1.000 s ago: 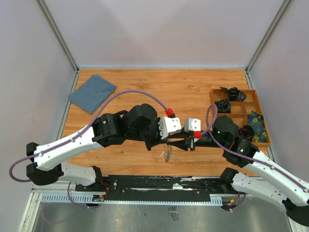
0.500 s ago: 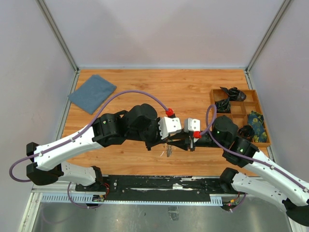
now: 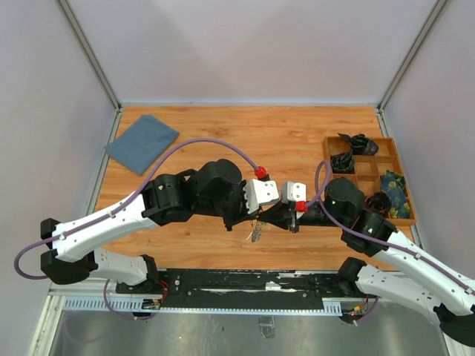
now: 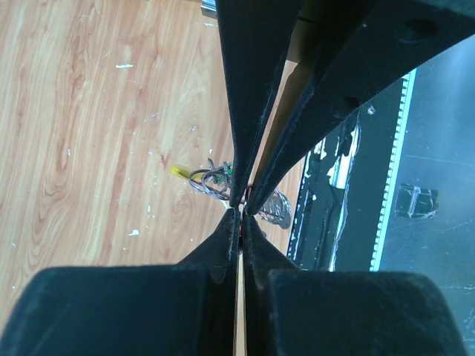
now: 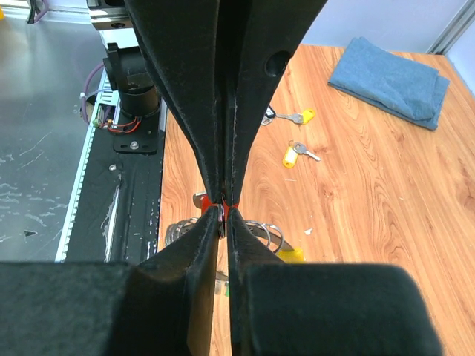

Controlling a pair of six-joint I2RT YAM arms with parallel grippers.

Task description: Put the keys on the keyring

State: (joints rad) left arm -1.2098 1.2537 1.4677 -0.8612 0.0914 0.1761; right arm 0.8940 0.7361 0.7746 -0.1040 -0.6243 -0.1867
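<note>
Grey walls (image 3: 237, 52) close in a wooden table (image 3: 297, 133) on three sides. Both arms reach inward from the near edge, the left arm (image 3: 178, 196) and the right arm (image 3: 386, 241) meeting tip to tip near the middle of that edge. A wooden compartment tray (image 3: 378, 138) sits against the right edge with black cable bundles (image 3: 343, 161) in its cells. A folded blue cloth (image 3: 141, 143) lies in the far left corner.

The left gripper (image 4: 241, 215) has its jaws pressed fully together; what they pinch is hidden. The right gripper (image 5: 221, 215) is drawn narrow, with only a sliver of gap. A red key (image 5: 200, 200) shows right at its tips, and I cannot tell whether it is clamped.

The keyring (image 3: 256, 233), a bunch of silver keys on thin wire, is directly under the meeting tips, close to the near edge. Whether it hangs or rests on the wood is unclear. Its yellow tag (image 4: 178, 170) sticks out to one side.

Two yellow-headed keys (image 5: 292, 156) lie loose on the wood between the grippers and the cloth.
</note>
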